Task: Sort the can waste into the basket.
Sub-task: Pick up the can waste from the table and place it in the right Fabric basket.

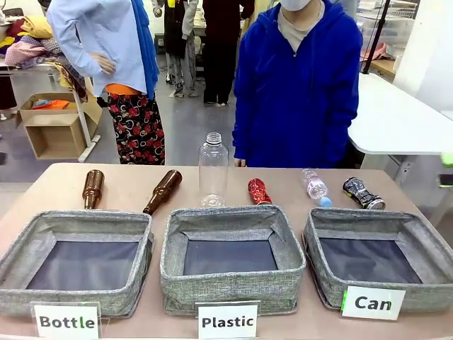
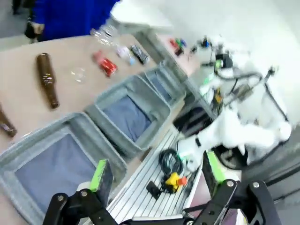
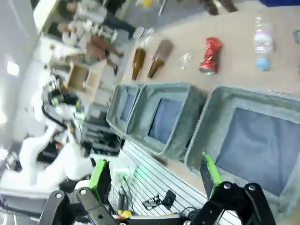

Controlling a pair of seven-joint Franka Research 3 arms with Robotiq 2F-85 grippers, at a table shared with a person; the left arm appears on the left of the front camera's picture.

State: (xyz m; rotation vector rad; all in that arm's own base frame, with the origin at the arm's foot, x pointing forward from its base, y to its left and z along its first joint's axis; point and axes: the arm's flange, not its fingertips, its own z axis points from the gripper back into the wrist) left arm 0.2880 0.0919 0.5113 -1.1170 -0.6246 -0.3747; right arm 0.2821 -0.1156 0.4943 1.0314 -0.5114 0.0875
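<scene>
Left hand [image 2: 157, 169], right hand [image 3: 154, 172] agape, empty — clear bottle [image 1: 213, 170] beside red can [image 1: 258, 191]

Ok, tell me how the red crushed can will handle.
The shiny red crushed metal can is small and dented: probably light. Lying on its side, it may roll if nudged; its glossy skin could slip.

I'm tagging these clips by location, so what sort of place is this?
Likely a robotics lab or test workshop, not a home: a white robot arm, a Can basket among labelled sorting baskets, and cardboard boxes with piled clothes behind.
</scene>
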